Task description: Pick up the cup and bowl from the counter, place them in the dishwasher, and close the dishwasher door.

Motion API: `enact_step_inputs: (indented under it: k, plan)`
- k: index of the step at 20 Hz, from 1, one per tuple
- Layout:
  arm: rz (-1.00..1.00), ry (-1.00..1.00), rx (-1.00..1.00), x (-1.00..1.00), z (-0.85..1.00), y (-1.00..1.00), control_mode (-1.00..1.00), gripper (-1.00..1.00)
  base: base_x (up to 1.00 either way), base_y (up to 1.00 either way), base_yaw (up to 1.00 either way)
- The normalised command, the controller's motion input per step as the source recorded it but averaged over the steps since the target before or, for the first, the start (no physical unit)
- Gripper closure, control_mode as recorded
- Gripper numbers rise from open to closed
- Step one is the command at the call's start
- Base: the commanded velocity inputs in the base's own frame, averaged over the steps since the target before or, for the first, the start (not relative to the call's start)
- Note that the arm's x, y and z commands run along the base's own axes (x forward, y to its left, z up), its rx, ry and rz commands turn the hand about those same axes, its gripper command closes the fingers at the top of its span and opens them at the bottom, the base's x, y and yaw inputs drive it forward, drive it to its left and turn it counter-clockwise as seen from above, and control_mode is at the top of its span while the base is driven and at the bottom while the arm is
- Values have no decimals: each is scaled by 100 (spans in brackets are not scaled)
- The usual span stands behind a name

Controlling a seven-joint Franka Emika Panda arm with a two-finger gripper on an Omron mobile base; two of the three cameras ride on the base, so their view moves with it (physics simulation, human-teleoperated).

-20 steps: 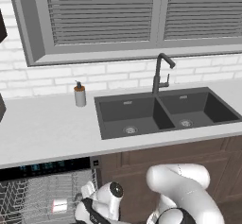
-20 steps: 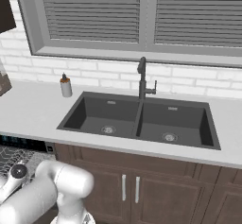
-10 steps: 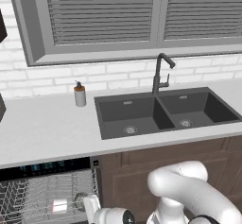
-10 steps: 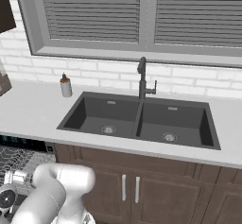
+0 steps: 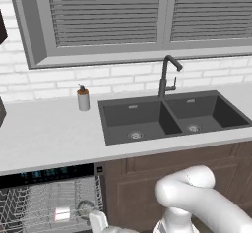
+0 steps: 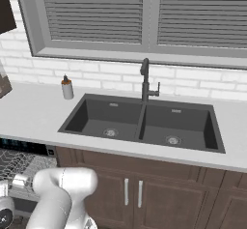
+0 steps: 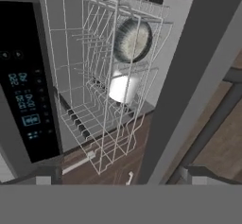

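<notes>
Hand view shows the pale grey wire rack of the under-counter dishwasher, whose black control strip with lit display sits at the left of that rolled view. The small shallow bowl with speckled grey inside rests in the rack on its edge, its inside facing the camera. The small white cylindrical cup rests in the same rack, just beside the bowl. The flat dark grey dishwasher door stands open, crossing the right of that view, with its bar handle alongside.

Left base view shows the rack pulled out below the light grey-white table, with the bowl and the cup in it. A dark double sink, a black tap and a soap dispenser bottle occupy the table. The gripper's jaws stand fully apart, holding nothing.
</notes>
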Motion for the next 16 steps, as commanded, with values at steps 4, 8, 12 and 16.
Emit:
enact_step_inputs:
  k: [4, 8, 12, 16]
  plan:
    - [8, -6, 0, -22, 0, 27, -100, -100, 0, 0, 0]
    - [2, -5, 0, -19, 0, 43, -100, -100, 0, 0, 0]
    - [-5, -4, -7, -8, 0, 93, -100, -100, 0, 0, 0]
    - [-26, 0, -10, -9, -10, 100, -100, -100, 0, 0, 0]
